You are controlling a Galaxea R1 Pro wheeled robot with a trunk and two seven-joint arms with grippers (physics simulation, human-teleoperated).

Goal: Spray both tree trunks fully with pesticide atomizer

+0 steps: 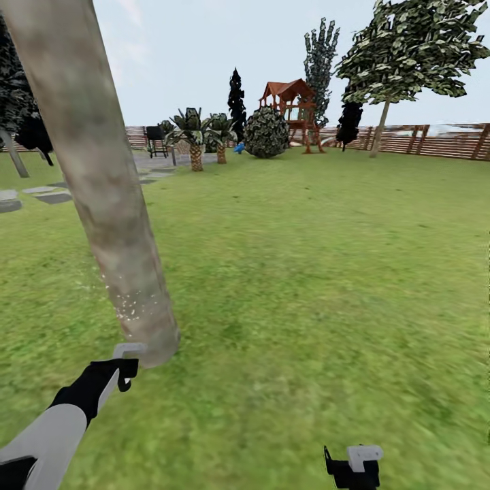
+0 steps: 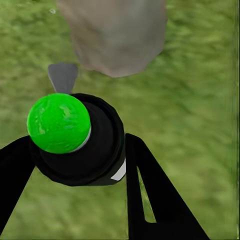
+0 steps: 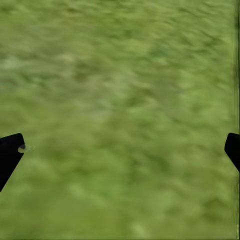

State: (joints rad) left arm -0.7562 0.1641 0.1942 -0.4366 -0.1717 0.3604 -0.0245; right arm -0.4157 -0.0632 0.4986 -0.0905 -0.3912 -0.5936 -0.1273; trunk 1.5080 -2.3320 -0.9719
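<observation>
Spraying step, first tree. Your left gripper (image 2: 80,150) has its two black fingers (image 2: 155,195) closed on either side of the pesticide atomizer (image 2: 82,145), a black body topped by a bright green ball (image 2: 59,122), with its grey nozzle (image 2: 62,76) pointing at the foot of the near tree trunk (image 1: 102,184). In the head view that left gripper (image 1: 122,371) sits just beside the trunk's base, where the trunk meets the lawn (image 1: 306,272), and a scatter of fine pale specks (image 1: 126,303) shows on the lower trunk just above the nozzle; these read as spray landing on the bark, though how much of the trunk is covered cannot be judged from here. Your right gripper (image 3: 120,150) hangs well apart from the trunk over bare grass, its fingertips (image 3: 10,152) at opposite edges of its wrist view, so the jaws stand wide and hold nothing; its pale wrist part also shows low in the head view (image 1: 357,466). The second tree (image 1: 415,54) stands far from the near trunk, close to the brown slat fence (image 1: 435,139). In all likelihood the task is in its first half. Your next move calls for sweeping the nozzle up and around the near trunk, keeping it aimed at bark rather than grass, before you drive to the far tree.
</observation>
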